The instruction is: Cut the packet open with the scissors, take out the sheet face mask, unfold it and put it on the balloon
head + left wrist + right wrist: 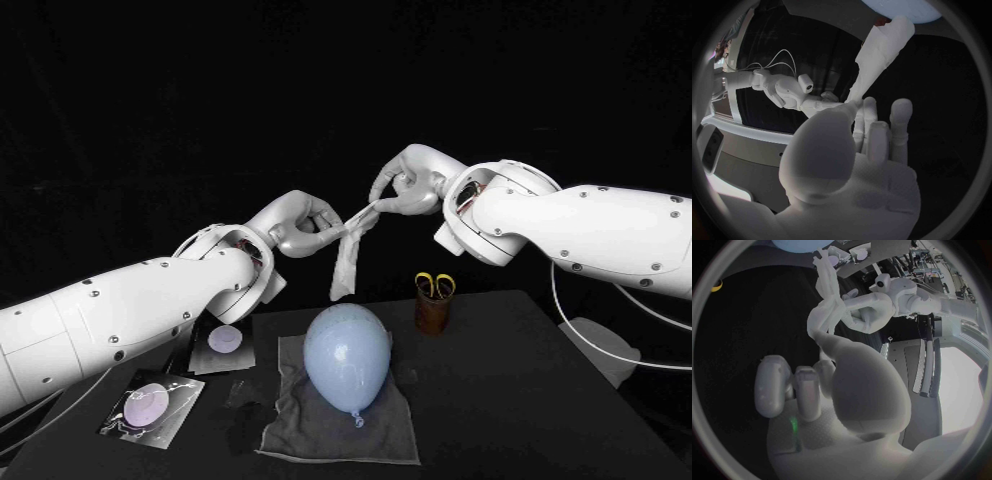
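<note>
The mask (351, 250) hangs folded in the air above the balloon (346, 355), pinched near its top by the left hand (303, 225) and the right hand (407, 185). The balloon lies on a towel (296, 425). Scissors (434, 284) stand in a cup (431, 315) just beside it.

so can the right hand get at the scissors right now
Probably not yet: the right hand holds the mask with the left hand, so its fingers are busy. The scissors stand in a cup below it, nothing between.

Head view downward; wrist views close, share mask (879, 55).
</note>
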{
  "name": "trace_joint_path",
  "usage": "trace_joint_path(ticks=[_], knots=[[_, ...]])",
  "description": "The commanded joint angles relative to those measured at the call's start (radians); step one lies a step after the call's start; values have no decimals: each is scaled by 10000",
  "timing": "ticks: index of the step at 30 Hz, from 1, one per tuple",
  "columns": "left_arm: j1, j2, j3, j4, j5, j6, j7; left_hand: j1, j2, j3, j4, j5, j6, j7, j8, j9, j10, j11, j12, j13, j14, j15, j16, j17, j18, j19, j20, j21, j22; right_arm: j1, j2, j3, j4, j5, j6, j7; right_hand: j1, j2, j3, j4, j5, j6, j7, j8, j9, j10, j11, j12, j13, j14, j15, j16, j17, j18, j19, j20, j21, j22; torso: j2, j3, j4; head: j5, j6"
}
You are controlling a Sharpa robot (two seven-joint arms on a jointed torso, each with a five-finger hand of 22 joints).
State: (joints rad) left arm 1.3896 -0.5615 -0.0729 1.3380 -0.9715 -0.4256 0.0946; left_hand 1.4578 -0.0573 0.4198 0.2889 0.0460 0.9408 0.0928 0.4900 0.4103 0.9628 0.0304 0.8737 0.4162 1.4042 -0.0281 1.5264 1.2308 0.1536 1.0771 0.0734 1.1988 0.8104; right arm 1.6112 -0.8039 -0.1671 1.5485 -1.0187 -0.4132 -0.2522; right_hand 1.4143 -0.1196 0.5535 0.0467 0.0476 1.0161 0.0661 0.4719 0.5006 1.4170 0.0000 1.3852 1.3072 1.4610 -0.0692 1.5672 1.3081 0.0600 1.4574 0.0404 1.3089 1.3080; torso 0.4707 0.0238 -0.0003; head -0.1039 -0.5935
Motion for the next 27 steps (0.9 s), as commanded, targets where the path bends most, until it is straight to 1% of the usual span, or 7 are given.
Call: trace_joint_path(ticks=[1, 6, 9, 13, 17, 22, 27], knots=[[28, 5, 16, -10, -38, 527, -54, -22, 154, -42, 33, 13, -57, 13, -61, -17, -20, 28, -77, -18, -14, 56, -63, -38, -58, -89, 6, -60, -17, 1, 38, 7, -47, -226, 19, 107, -111, -22, 52, 5, 14, 11, 66, 11, 4, 514, -44, 31, 1077, 1098, 28, 36, 2627, -113, 280, 3, 44, 1980, 8, -1, -3, -1, -11], [35, 8, 16, 0, -43, 586, 23, 36, 269, -34, 1, 14, -105, 28, -108, -47, -47, 42, -141, -50, -38, 76, -66, -63, -42, -140, 35, -100, -80, 1, 113, 6, -108, -230, 60, 107, -111, -22, 52, 5, 14, 11, 66, 11, 4, 514, -44, 31, 1077, 1098, 28, 36, 2627, -113, 280, 3, 44, 1980, 12, -1, 5, -13, -23], [38, 19, 16, 11, -45, 625, 92, 261, 458, 60, -40, 14, -290, 108, -222, -103, -194, 103, -274, -105, -166, 127, -103, -244, 2, -321, 83, -233, -301, -8, 177, 2, -155, -230, 90, 109, -126, -25, 66, -4, 14, 8, 65, 18, 6, 511, -44, 26, 1074, 1098, 28, 36, 2627, -112, 279, 4, 43, 1979, 2, -1, 1, 0, -34], [39, 32, 16, 5, -45, 584, 144, 335, 587, 106, -21, 14, -372, 161, -270, -126, -247, 149, -311, -117, -214, 168, -114, -293, 14, -385, 116, -278, -367, -30, 220, -2, -188, -230, 114, 104, -132, -27, 69, -6, 14, 7, 65, 19, 7, 515, -44, 33, 1081, 1098, 28, 36, 2627, -112, 279, 4, 43, 1979, 3, -3, 7, -5, -30], [40, 38, 16, -8, -45, 432, 170, 407, 613, 130, -49, 14, -384, 166, -271, -127, -261, 154, -308, -111, -236, 180, -118, -317, 17, -398, 133, -285, -374, -60, 256, -11, -228, -233, 160, 94, -132, -27, 69, -6, 14, 7, 65, 19, 7, 515, -44, 33, 1081, 1098, 28, 36, 2627, -112, 279, 4, 43, 1979, 0, 0, -3, -11, -49], [42, 40, 16, -13, -13, 190, 243, 925, 579, 429, -322, 15, -571, 290, -312, -138, -516, 252, -310, -58, -373, 264, -153, -436, 74, -643, 209, -445, -642, -117, 297, -21, -272, -303, 198, 82, -132, -27, 69, -6, 14, 7, 65, 19, 7, 515, -44, 33, 1081, 1098, 28, 36, 2627, -112, 279, 4, 43, 1979, 4, 1, -5, -10, -45], [45, 41, 17, -18, 147, -70, 387, 856, 538, 424, -203, 13, -455, 274, -198, -88, -418, 253, -191, 3, -344, 280, -134, -389, 60, -560, 239, -373, -518, -160, 322, -26, -312, -403, 206, 71, -132, -27, 69, -6, 14, 7, 65, 19, 7, 515, -44, 33, 1081, 1098, 28, 36, 2627, -112, 279, 4, 43, 1979, 7, 3, 0, -33, -53]])
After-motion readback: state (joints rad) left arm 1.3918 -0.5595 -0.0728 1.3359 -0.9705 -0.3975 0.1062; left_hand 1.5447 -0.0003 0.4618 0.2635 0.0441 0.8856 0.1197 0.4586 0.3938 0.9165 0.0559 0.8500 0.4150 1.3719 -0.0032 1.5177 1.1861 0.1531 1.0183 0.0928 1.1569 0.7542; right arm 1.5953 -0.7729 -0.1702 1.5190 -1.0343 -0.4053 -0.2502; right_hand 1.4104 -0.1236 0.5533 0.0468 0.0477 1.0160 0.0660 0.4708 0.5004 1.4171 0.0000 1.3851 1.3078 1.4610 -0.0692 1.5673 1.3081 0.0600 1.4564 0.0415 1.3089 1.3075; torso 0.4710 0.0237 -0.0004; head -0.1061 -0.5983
